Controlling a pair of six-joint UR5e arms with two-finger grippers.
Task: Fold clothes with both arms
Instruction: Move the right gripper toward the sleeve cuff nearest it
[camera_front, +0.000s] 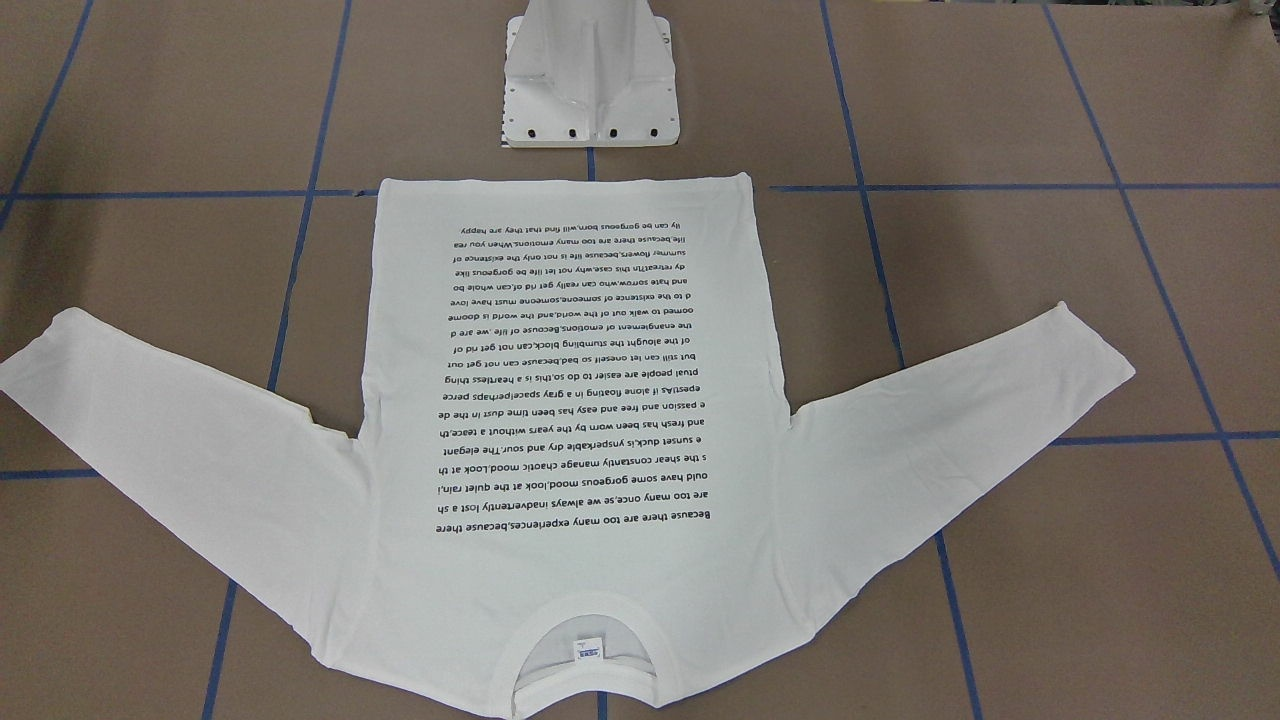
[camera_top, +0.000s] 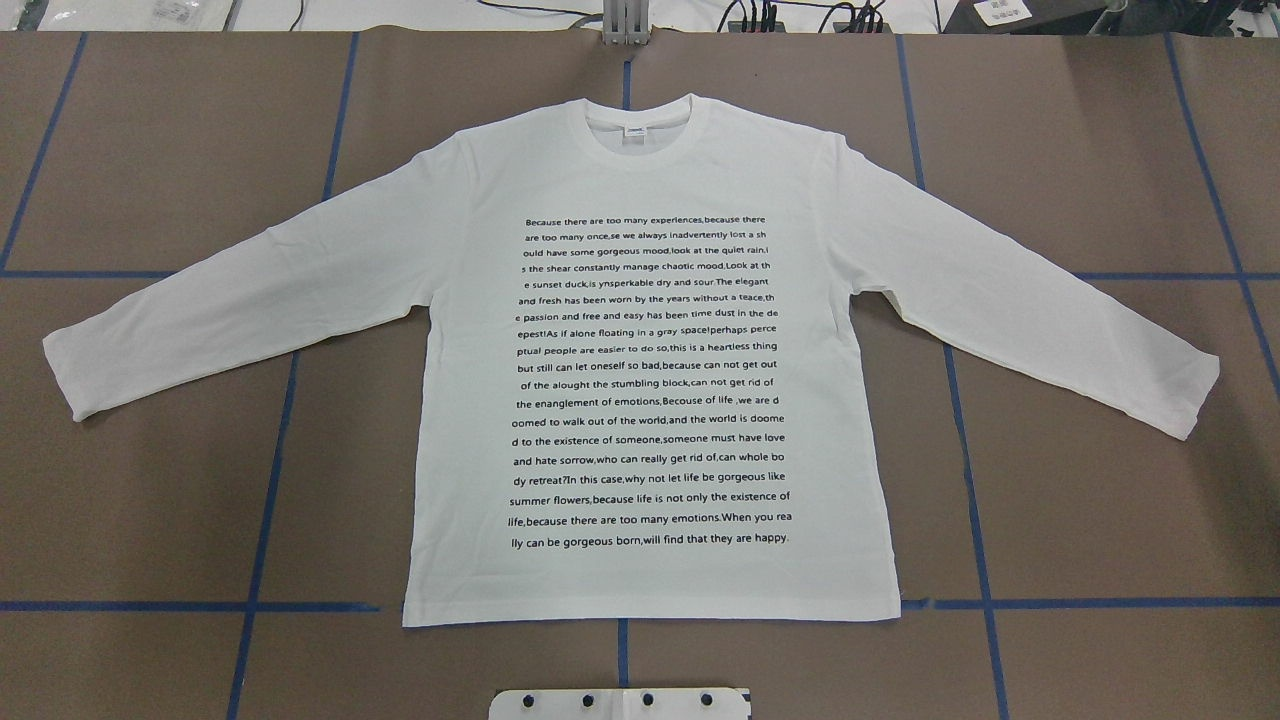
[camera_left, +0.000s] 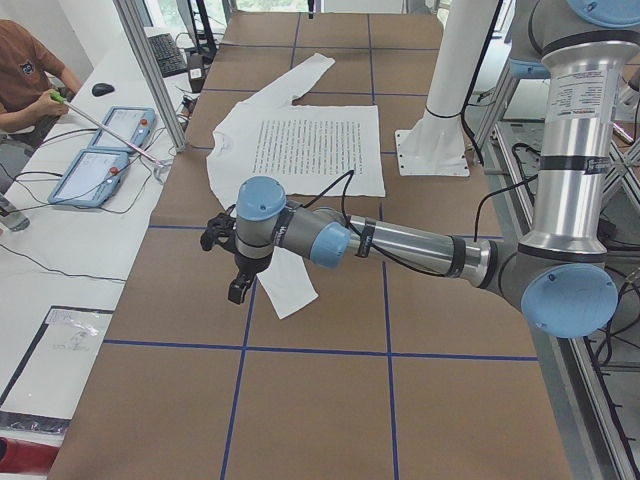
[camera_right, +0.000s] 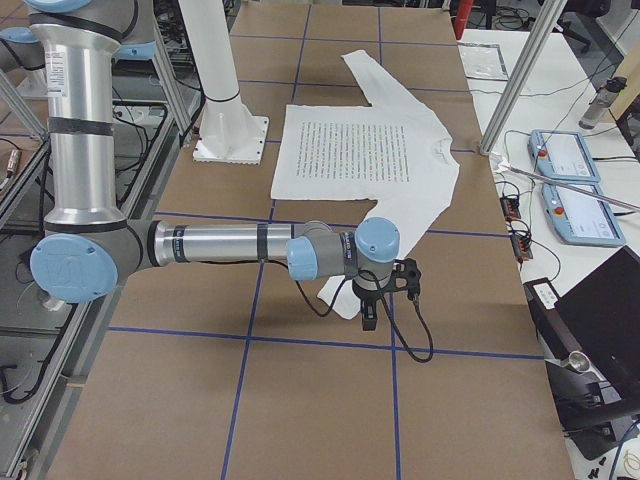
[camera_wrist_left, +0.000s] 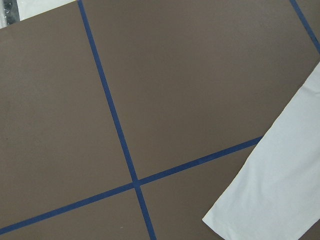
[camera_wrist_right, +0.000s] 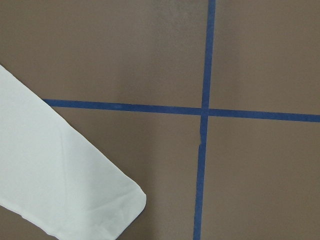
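Note:
The white long-sleeved T-shirt (camera_top: 650, 380) lies flat on the brown table, black text side up, both sleeves spread out, collar with its blue-white label (camera_front: 587, 650) on the far side from the robot. My left gripper (camera_left: 232, 280) hangs above the left sleeve's cuff (camera_wrist_left: 275, 195). My right gripper (camera_right: 370, 305) hangs above the right sleeve's cuff (camera_wrist_right: 65, 190). Both grippers show only in the side views, and both are open. Neither wrist view shows any fingers.
The white pedestal base (camera_front: 590, 90) stands just behind the shirt's hem. Blue tape lines (camera_top: 265, 480) grid the table. Teach pendants (camera_right: 570, 185) lie on the white side bench, and a seated person (camera_left: 25, 80) is at its far end.

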